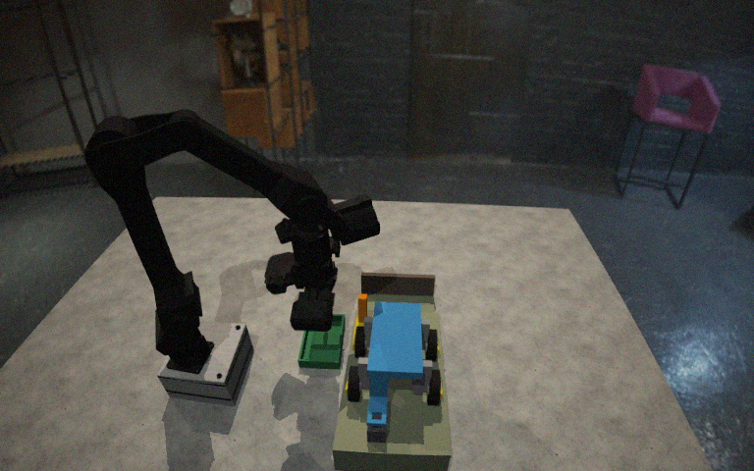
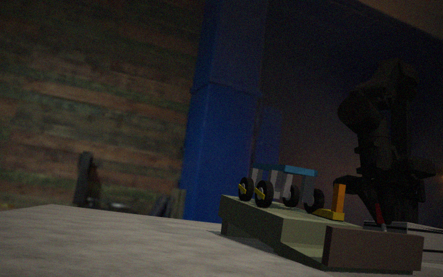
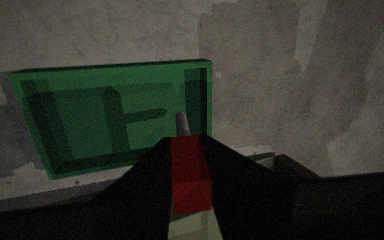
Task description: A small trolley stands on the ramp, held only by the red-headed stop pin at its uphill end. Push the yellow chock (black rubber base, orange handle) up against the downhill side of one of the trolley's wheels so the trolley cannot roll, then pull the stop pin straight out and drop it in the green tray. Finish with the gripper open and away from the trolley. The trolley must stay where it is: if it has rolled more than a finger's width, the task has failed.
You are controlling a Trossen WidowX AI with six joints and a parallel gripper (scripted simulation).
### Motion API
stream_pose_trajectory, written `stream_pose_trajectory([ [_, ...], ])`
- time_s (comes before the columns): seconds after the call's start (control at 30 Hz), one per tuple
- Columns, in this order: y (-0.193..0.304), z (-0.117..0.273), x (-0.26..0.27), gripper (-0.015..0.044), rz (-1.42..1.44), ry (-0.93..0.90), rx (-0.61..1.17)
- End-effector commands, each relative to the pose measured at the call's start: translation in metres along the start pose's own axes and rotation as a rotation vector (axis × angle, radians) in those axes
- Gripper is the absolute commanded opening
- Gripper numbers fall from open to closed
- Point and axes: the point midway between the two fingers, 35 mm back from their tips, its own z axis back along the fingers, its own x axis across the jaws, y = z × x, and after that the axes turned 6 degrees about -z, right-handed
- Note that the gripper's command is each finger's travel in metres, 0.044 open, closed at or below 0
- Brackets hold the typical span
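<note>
My gripper (image 3: pixel 184 143) (image 2: pixel 379 215) is shut on the red head of the stop pin (image 3: pixel 191 167) (image 2: pixel 378 212). The pin's grey shank points down over the green tray (image 3: pixel 209 102) (image 1: pixel 319 366), near one end of it, in the wrist view. In the top view the fingers hide the pin. The blue trolley (image 1: pixel 396 339) (image 2: pixel 299 170) stands on the ramp (image 1: pixel 392 461) (image 2: pixel 303 230) on black wheels. The yellow chock (image 1: pixel 362 308) (image 2: pixel 338 199) stands upright by its orange handle, its wedge against the downhill side of one lower wheel, seemingly touching it.
A brown end board (image 1: pixel 398 284) (image 2: pixel 374 248) closes the ramp's low end. The tray lies beside the ramp, between it and the arm's grey base (image 1: pixel 199 386). The orange handle rises near the ramp edge facing the tray.
</note>
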Motion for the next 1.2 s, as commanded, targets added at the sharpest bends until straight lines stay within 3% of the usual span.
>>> stream_pose_trajectory([
  [0.0, -0.002, -0.011, -0.005, 0.0, -0.003, 0.006, -0.003],
  [0.1, -0.002, -0.012, -0.005, 0.0, -0.003, 0.006, -0.003],
  [0.37, -0.002, -0.011, -0.001, 0.019, -0.003, 0.006, -0.003],
  [1.17, 0.001, -0.015, 0.017, 0.019, -0.003, 0.004, -0.002],
])
